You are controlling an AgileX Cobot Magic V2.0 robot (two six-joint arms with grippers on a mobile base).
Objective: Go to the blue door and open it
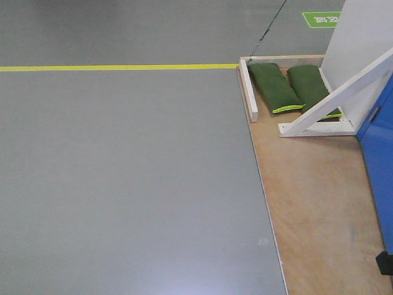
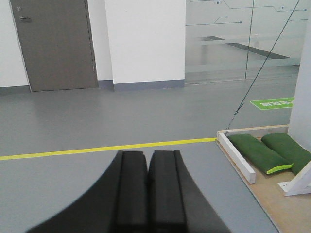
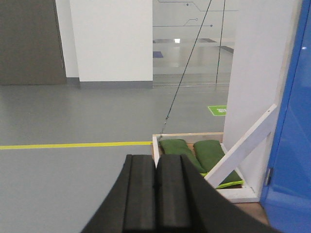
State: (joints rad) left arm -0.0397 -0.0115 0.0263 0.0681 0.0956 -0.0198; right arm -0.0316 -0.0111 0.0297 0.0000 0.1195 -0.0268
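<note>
left end effector (image 2: 147,167) with pads pressed together, right end effector (image 3: 156,171) likewise closed, both level, empty

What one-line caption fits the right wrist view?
Shut right gripper faces two green sandbags and a white brace; blue door at right edge.

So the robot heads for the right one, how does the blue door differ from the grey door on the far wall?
The blue door is bright glossy blue; the grey door is dull dark grey. The blue door is close on the right, beside a white braced frame; the grey door sits in the far wall. The grey door's handle shows; the blue door's is out of view. Both are plain flat panels.
</note>
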